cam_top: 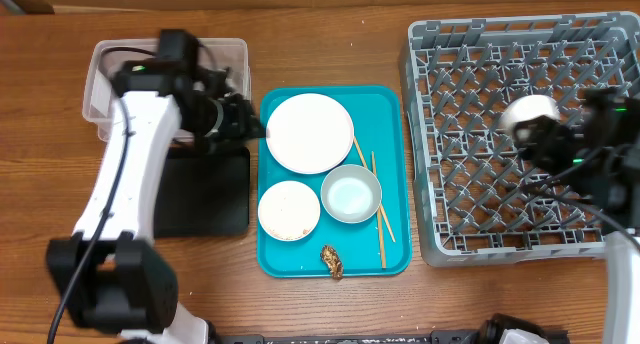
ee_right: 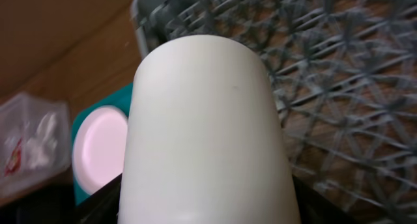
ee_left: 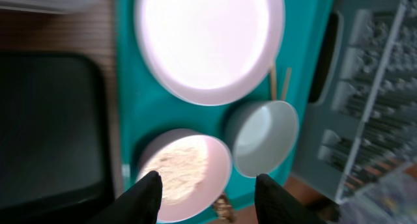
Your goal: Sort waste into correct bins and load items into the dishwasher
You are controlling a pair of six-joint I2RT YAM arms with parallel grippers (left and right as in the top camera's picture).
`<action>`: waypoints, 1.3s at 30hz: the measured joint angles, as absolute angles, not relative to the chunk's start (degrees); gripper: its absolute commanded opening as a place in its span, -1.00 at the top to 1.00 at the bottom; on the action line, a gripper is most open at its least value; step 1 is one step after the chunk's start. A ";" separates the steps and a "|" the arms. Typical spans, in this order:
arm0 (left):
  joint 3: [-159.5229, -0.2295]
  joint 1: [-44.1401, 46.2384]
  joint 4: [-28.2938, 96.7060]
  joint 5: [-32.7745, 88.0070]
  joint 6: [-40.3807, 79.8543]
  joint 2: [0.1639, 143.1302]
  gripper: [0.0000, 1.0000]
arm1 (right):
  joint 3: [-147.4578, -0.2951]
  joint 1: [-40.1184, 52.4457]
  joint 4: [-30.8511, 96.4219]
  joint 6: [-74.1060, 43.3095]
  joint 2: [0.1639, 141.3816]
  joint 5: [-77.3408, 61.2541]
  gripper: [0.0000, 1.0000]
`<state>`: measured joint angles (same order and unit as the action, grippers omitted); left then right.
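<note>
Right jaws grip the small white cup (cam_top: 528,114) over the dish rack (cam_top: 470,214) at the surface's right edge, likely to seat it among pegs. Left jaws stand open, empty, beside the teal tray (cam_top: 275,254).

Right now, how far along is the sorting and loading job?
Done: a red wrapper and white napkin seem to lie in the clear tub. In hand: the right hand holds the white cup over the dish rack; the left hand is open near the teal tray. Left: the large plate, small dish with rice, bowl, chopsticks and brown lump on that tray.
</note>
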<state>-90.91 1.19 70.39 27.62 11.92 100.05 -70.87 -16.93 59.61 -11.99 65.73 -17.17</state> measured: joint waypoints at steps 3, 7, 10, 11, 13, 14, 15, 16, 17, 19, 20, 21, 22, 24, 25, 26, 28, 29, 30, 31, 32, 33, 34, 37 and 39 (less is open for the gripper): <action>-90.91 -0.45 70.78 22.06 11.75 96.25 -0.06 | -74.67 -21.89 63.16 -12.03 67.75 -13.58 0.16; -90.91 -0.47 70.78 15.49 11.57 91.15 -0.08 | -78.85 -28.10 67.46 -12.69 73.17 -10.17 0.17; -90.94 -0.47 70.85 13.10 11.57 89.38 -0.08 | -81.78 -31.90 70.22 -13.13 78.39 -8.75 0.17; -90.96 -0.47 70.96 12.69 11.55 89.34 -0.08 | -82.52 -32.91 70.83 -13.23 80.12 -8.43 0.15; -90.96 -0.47 71.22 11.84 11.55 89.36 -0.08 | -83.31 -34.50 71.68 -13.32 83.24 -7.57 0.13; -90.96 -0.47 71.26 11.64 11.57 89.38 -0.08 | -83.37 -35.11 72.10 -13.39 84.71 -7.05 0.08; -90.96 -0.47 71.37 11.44 11.57 89.38 -0.08 | -83.40 -35.66 72.71 -13.47 86.19 -6.72 0.07; -90.98 -0.47 71.46 11.27 11.57 89.36 -0.08 | -83.40 -36.12 73.23 -13.47 87.74 -6.37 0.06; -90.98 -0.47 71.46 11.18 11.57 89.36 -0.08 | -83.40 -36.51 73.54 -13.50 89.27 -5.93 0.05; -90.96 -0.47 71.55 10.98 11.57 89.38 -0.08 | -83.40 -37.08 73.78 -13.47 91.98 -4.99 0.04; -90.98 -0.47 71.64 10.85 11.57 89.36 -0.08 | -83.40 -37.17 73.80 -13.52 92.92 -4.51 0.04; -90.98 -0.47 71.68 10.83 11.57 89.36 -0.08 | -83.40 -37.30 73.78 -13.50 94.00 -3.73 0.04; -90.98 -0.47 71.77 10.83 11.57 89.36 -0.07 | -83.40 -37.39 73.67 -13.47 94.76 -2.92 0.03; -90.98 -0.47 71.92 10.81 11.57 89.36 -0.08 | -83.40 -37.45 73.23 -13.50 95.39 -2.09 0.03; -90.98 -0.47 71.99 10.81 11.57 89.36 -0.08 | -83.40 -37.47 72.88 -13.47 95.42 -1.87 0.03; -90.98 -0.47 72.01 10.79 11.57 89.36 -0.08 | -83.40 -37.47 72.66 -13.50 95.42 -1.56 0.02; -90.98 -0.47 72.01 10.81 11.57 89.36 -0.08 | -83.42 -37.47 72.49 -13.50 95.42 -1.02 -0.05; -90.98 -0.47 72.01 10.81 11.57 89.36 -0.08 | -83.42 -37.47 72.58 -13.47 95.42 -0.84 -0.14; -90.98 -0.47 72.01 10.81 11.57 89.36 -0.08 | -83.42 -37.47 72.66 -13.47 95.42 -0.60 -0.24; -90.98 -0.47 72.01 10.81 11.57 89.36 -0.07 | -83.42 -37.47 72.79 -13.47 95.42 -0.54 -0.29; -90.98 -0.47 72.01 10.79 11.57 89.36 -0.08 | -83.42 -37.47 72.90 -13.47 95.42 -0.45 -0.33; -90.98 -0.47 72.01 10.79 11.57 89.36 -0.08 | -83.42 -37.47 72.93 -13.54 95.42 -0.36 -0.43; -90.98 -0.47 72.01 10.79 11.57 89.36 -0.07 | -83.42 -37.47 72.97 -13.50 95.42 -0.34 -0.56; -90.98 -0.47 72.01 10.79 11.57 89.36 -0.07 | -83.42 -37.47 73.19 -13.61 95.42 -0.03 -0.80; -90.98 -0.47 72.01 10.76 11.57 89.36 -0.07 | -83.42 -37.47 73.30 -13.52 95.42 0.03 -0.80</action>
<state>-90.98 -0.47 72.01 10.76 11.57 89.36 -83.42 -37.47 73.30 -13.52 95.42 0.03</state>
